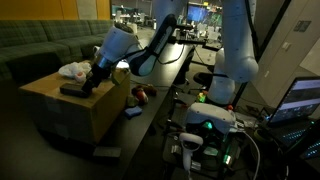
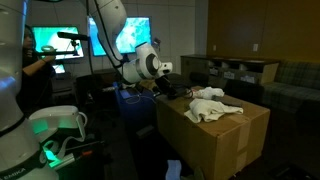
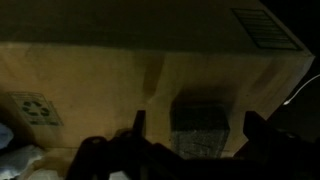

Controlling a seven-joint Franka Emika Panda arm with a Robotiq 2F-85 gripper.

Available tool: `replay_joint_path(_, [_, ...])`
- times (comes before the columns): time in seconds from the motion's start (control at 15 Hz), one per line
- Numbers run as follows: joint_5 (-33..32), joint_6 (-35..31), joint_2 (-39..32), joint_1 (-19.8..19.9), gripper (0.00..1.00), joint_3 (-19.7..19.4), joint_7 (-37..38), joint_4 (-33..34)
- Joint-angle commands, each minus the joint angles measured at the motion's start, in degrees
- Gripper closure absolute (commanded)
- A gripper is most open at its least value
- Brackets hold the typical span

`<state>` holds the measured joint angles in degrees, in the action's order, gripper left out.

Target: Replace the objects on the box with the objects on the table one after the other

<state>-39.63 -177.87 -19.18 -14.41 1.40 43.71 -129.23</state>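
Note:
A cardboard box [image 1: 75,110] stands on the dark table; it also shows in an exterior view [image 2: 215,140] and fills the wrist view [image 3: 90,80]. On its top lie a white crumpled cloth [image 1: 72,70] [image 2: 212,105] and a dark block [image 1: 72,89]. My gripper [image 1: 97,74] hangs over the box top near its edge on my side. In the wrist view the fingers [image 3: 195,125] are spread apart with the dark block [image 3: 200,125] between them, not gripped. A red object [image 1: 142,95] and a blue object [image 1: 132,112] lie on the table.
The long dark table [image 1: 165,85] runs under the box. My robot base with green lights [image 1: 205,125] [image 2: 55,130] stands close by. A sofa [image 1: 40,45] is behind the box. Monitors [image 2: 50,40] and a person [image 2: 30,65] are at the back.

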Motion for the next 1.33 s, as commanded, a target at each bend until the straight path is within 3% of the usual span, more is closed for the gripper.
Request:
replay_joint_path(0.0, [0.94, 4.61, -1.76, 1.8, 0.0, 3.29, -5.52, 4.14])
replay_joint_path(0.4, [0.93, 14.89, -3.09, 1.68, 0.0, 4.87, -11.48, 11.26])
replay_joint_path(0.93, [5.05, 20.75, -6.89, 3.6, 0.0, 6.79, -19.35, 17.14])
replay_joint_path(1.0, [9.61, 20.5, -7.22, 1.52, 0.0, 4.64, -23.36, 17.33])
replay_joint_path(1.27, [19.62, 22.32, -9.53, 2.44, 0.0, 5.67, -33.33, 19.21])
